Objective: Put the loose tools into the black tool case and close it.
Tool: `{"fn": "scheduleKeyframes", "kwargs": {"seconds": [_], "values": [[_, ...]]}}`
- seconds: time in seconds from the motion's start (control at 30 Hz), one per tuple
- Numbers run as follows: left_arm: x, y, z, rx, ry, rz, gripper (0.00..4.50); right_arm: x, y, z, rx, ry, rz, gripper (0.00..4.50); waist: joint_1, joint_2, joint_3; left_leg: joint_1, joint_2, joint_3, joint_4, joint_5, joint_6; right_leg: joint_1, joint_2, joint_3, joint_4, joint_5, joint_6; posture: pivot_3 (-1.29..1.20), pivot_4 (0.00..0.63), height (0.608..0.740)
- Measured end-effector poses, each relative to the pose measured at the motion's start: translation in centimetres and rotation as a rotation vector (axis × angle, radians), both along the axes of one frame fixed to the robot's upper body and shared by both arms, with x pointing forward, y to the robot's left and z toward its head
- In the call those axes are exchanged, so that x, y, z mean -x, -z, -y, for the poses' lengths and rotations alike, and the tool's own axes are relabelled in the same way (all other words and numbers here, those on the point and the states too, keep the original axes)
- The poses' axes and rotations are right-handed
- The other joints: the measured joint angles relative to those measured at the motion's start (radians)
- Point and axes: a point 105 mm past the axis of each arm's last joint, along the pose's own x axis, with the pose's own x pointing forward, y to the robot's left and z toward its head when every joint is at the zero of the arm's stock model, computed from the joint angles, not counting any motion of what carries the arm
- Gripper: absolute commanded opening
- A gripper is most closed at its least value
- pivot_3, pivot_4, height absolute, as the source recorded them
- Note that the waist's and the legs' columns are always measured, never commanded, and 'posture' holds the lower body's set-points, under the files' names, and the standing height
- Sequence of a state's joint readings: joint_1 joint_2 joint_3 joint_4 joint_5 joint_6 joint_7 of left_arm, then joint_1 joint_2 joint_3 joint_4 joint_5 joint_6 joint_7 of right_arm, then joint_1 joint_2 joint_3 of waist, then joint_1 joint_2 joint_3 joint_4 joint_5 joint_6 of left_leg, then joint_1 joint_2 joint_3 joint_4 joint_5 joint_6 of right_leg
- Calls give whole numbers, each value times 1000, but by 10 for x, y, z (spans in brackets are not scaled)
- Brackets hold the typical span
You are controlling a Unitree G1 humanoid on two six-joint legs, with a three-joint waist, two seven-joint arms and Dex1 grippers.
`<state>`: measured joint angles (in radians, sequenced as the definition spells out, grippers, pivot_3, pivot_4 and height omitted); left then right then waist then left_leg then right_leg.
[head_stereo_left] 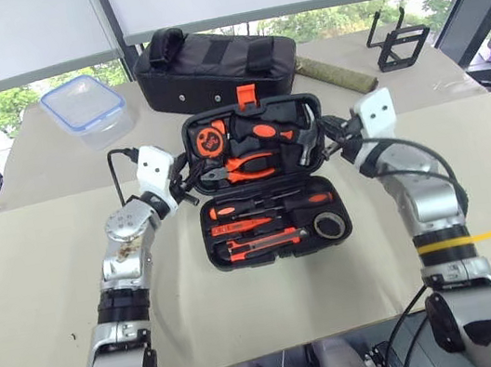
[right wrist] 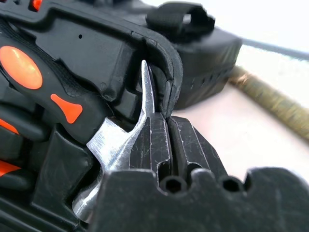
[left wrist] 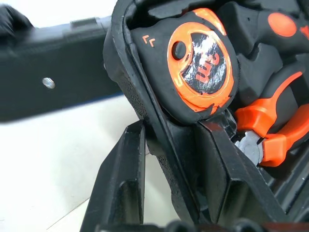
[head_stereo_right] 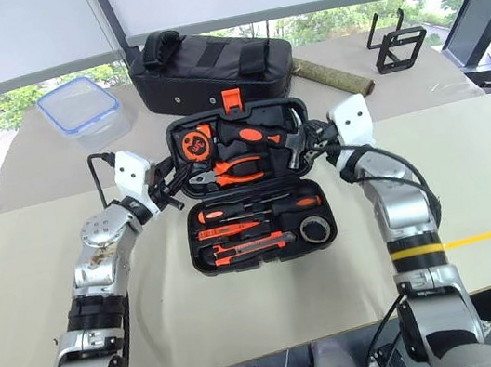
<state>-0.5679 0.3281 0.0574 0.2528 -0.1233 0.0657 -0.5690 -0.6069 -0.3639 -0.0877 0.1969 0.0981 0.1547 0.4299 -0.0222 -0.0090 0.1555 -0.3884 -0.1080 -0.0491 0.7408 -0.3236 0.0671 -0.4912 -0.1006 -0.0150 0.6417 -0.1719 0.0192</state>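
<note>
**Tool case, open on table — both grippers at its far half**

- Black tool case (head_stereo_left: 264, 180): lies open on the table (head_stereo_left: 51, 263) between the two grippers, far half raised a little, orange latch (head_stereo_left: 247, 96) at its far edge.
- Left gripper (head_stereo_left: 190, 176): at the left edge of the far half. In its wrist view the two fingers (left wrist: 120, 188) straddle the case's rim, one outside and one inside — clamped on that wall.
- Right gripper (head_stereo_left: 331, 139): at the right edge of the far half. Fingers (right wrist: 154, 140) pressed together, clenched; the case rim sits just past their tips, and whether it is pinched cannot be told.
- Near half, between the two arms: screwdrivers (head_stereo_left: 268, 205) in the slots, utility knife (head_stereo_left: 260, 242) below them, tape roll (head_stereo_left: 330, 224) in the corner nearer the right gripper.
- Far half: tape measure (left wrist: 200, 63) just beside the left gripper, pliers (head_stereo_left: 245, 167) in the middle, hammer (right wrist: 113, 140) with its steel claw against the right gripper's fingers.
- Beyond both grippers: black fabric bag (head_stereo_left: 211, 62); clear lidded box (head_stereo_left: 86, 106) beyond the left.
</note>
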Motion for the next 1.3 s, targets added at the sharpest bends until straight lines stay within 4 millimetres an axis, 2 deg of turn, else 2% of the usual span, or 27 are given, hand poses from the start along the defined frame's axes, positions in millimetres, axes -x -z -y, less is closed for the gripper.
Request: {"fn": "scheduleKeyframes", "kwargs": {"seconds": [0.27,0.43,0.5,0.57,0.6,0.63,0.67,0.8,0.83,0.87,0.9,1.03,1.17,1.23,1.3], "values": [[25,1,-4,-5,-39,18,1284,43,11,-3,156,-16,179,0,4,0,0,4,1,3,-3,0,0,0,4,2,3,0,0,0,150,714],[51,7,-7,18,-34,-24,1284,82,21,-3,248,-62,241,0,5,2,-2,11,2,5,-8,0,0,4,6,4,0,0,0,0,150,714],[57,9,-8,30,-31,-47,1284,94,24,-4,274,-79,251,706,6,2,-2,17,3,5,-10,0,0,10,7,4,-3,0,0,0,150,714],[64,13,-12,47,-48,-81,2080,114,33,-3,329,-114,234,1269,9,2,-3,23,4,4,-12,-1,0,18,9,4,-10,-1,0,0,150,714],[68,19,-23,77,-95,-120,2315,131,41,-6,359,-155,214,1601,9,2,-3,25,5,4,-14,-1,0,20,10,4,-11,-1,0,0,150,714],[69,23,-32,87,-136,-140,2808,137,45,-7,365,-171,202,2042,6,2,-3,26,5,5,-14,-1,0,21,10,5,-11,-1,0,0,150,714],[70,26,-44,99,-186,-157,3016,143,46,-9,373,-186,204,2278,5,2,-2,27,5,6,-13,-1,0,21,11,6,-11,-1,0,0,150,714],[81,23,-51,108,-206,-167,4332,161,37,-16,430,-239,253,3603,18,1,-2,38,6,3,-14,-2,1,35,11,3,-13,-2,1,0,150,714],[82,22,-51,107,-209,-166,4500,163,36,-17,438,-248,258,3938,23,1,-2,39,5,3,-14,-2,1,36,10,3,-14,-2,1,0,150,714],[83,24,-53,108,-214,-186,4500,165,36,-18,428,-250,241,4299,30,0,-2,39,5,3,-14,-2,2,36,10,3,-14,-2,1,0,150,714],[84,26,-55,109,-219,-201,4500,163,38,-16,409,-237,211,4442,33,0,-2,39,4,3,-14,-2,2,36,10,3,-14,-2,1,0,150,714],[81,30,-65,135,-243,-279,4500,135,36,4,235,-137,14,4442,35,0,-2,38,4,3,-14,-2,2,35,10,4,-13,-2,1,0,150,714],[52,21,-66,215,-197,-407,4500,90,12,7,59,-141,-201,4442,35,-1,-1,36,5,1,-13,-1,1,34,10,1,-13,0,-2,0,150,714],[42,21,-65,247,-167,-484,4500,77,13,6,13,-151,-321,4442,35,-1,-1,35,5,-1,-15,-1,1,34,10,2,-14,0,-2,0,150,714],[28,25,-61,255,-146,-573,4500,60,24,6,-33,-136,-463,4442,36,-1,-1,33,4,-1,-14,-1,1,32,9,1,-15,0,-2,0,150,714]]}}
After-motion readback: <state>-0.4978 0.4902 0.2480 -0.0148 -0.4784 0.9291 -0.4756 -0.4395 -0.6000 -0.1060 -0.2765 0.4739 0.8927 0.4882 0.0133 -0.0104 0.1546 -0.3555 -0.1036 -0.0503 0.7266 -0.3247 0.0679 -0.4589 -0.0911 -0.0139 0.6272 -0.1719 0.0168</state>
